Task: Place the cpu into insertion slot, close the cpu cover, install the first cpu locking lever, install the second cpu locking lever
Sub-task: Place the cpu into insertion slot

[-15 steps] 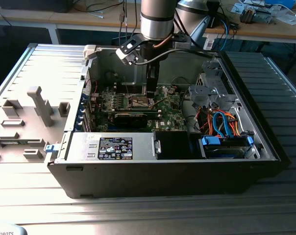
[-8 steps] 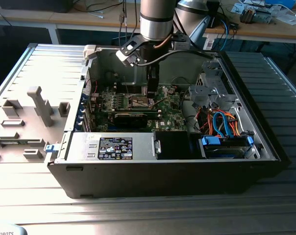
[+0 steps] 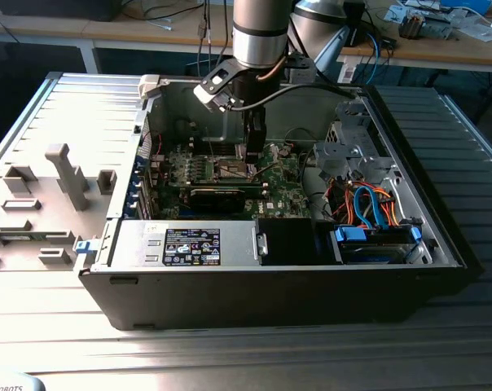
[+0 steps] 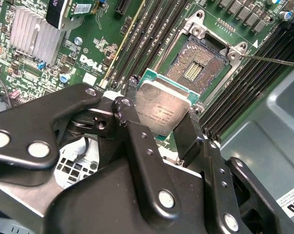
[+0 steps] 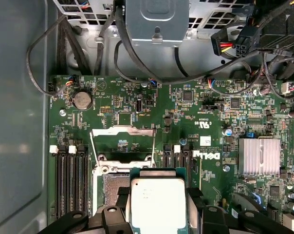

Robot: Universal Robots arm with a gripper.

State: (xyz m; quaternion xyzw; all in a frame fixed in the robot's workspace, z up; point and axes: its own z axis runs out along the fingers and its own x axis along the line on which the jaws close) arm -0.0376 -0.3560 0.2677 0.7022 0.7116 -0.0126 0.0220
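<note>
- The cpu [image 4: 161,109] is pinched by two opposite edges between the black fingers [image 4: 137,141] of the gripper [image 4: 160,118].
- It hangs just beside the insertion slot [image 4: 198,66], not yet in it; the slot's contact field lies bare.
- The cpu cover [image 5: 122,130] stands swung open beyond the slot, so the placing step looks to be in hand.
- Seating the chip likely calls for squaring it over the slot, edges in line with the rim, and lowering it flat.

Silver arm [image 3: 261,32] ends in black, screw-studded hand [image 4: 160,115].
</note>
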